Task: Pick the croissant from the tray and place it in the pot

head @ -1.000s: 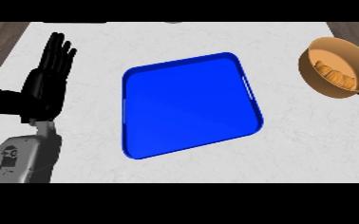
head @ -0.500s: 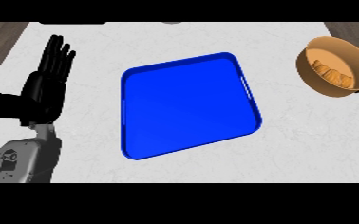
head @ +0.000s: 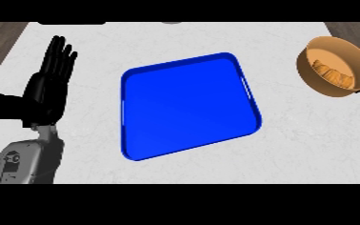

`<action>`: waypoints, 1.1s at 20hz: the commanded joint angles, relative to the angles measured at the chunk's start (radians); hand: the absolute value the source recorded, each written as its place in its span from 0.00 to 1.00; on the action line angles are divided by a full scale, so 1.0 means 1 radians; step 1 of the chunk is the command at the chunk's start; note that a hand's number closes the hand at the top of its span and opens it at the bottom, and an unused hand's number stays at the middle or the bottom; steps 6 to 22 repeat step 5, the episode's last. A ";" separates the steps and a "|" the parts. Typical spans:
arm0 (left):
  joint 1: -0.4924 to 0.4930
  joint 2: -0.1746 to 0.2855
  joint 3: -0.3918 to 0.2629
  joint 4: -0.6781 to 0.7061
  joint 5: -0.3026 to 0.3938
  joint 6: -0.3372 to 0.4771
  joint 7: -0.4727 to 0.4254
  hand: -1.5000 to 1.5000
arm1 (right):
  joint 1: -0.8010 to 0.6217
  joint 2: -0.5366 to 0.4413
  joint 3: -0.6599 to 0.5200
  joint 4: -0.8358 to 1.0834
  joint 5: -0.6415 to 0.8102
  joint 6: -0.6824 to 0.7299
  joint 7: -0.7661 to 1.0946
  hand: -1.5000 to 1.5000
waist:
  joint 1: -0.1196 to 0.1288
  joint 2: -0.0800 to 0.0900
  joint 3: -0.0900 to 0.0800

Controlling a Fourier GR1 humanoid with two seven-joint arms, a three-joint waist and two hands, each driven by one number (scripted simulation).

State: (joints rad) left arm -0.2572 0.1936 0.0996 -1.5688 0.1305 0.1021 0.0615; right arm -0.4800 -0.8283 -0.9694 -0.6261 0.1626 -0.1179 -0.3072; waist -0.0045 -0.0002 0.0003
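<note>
Croissant [head: 336, 75]: a ridged, golden-brown shape lying inside the tan pot [head: 304, 66] at the far right of the head view, low against the pot's inner wall. Part of the pot is cut off by the picture's edge, so how the pastry sits on that side cannot be told. The blue tray [head: 186, 105] lies in the middle of the pale bench [head: 295, 138], well apart from the pot, with nothing on it.

The left hand [head: 45, 93] shows at the left, beside the tray but not touching it. It is flat, with fingers straight, pressed together and pointing up, holding nothing and at rest. The right hand is nowhere in view, so nothing can be said of it.

Judged from how things lie, the placing looks done, and what remains is mostly a matter of not undoing it. The pot stands near the bench's right side, where a strip of darker surface shows beyond the corner. An arm passing close to the rim could nudge or tip it that way, and the croissant would go with it. Since the right hand is unseen, it is the likelier cause. On the left, a careless sweep would only push the tray across the bench.
</note>
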 commanded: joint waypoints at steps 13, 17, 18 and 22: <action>-0.066 0.025 0.028 0.016 0.006 -0.004 0.052 0.50 | 0.163 -0.083 -0.051 0.078 -0.111 0.093 -0.103 0.00 | 0.002 0.001 0.001; -0.066 0.025 0.028 0.016 0.006 -0.004 0.052 0.50 | 0.163 -0.083 -0.051 0.078 -0.111 0.093 -0.103 0.00 | 0.002 0.001 0.001; -0.066 0.025 0.028 0.016 0.006 -0.004 0.052 0.50 | 0.163 -0.083 -0.051 0.078 -0.111 0.093 -0.103 0.00 | 0.002 0.001 0.001; -0.066 0.025 0.028 0.016 0.006 -0.004 0.052 0.50 | 0.163 -0.083 -0.051 0.078 -0.111 0.093 -0.103 0.00 | 0.002 0.001 0.001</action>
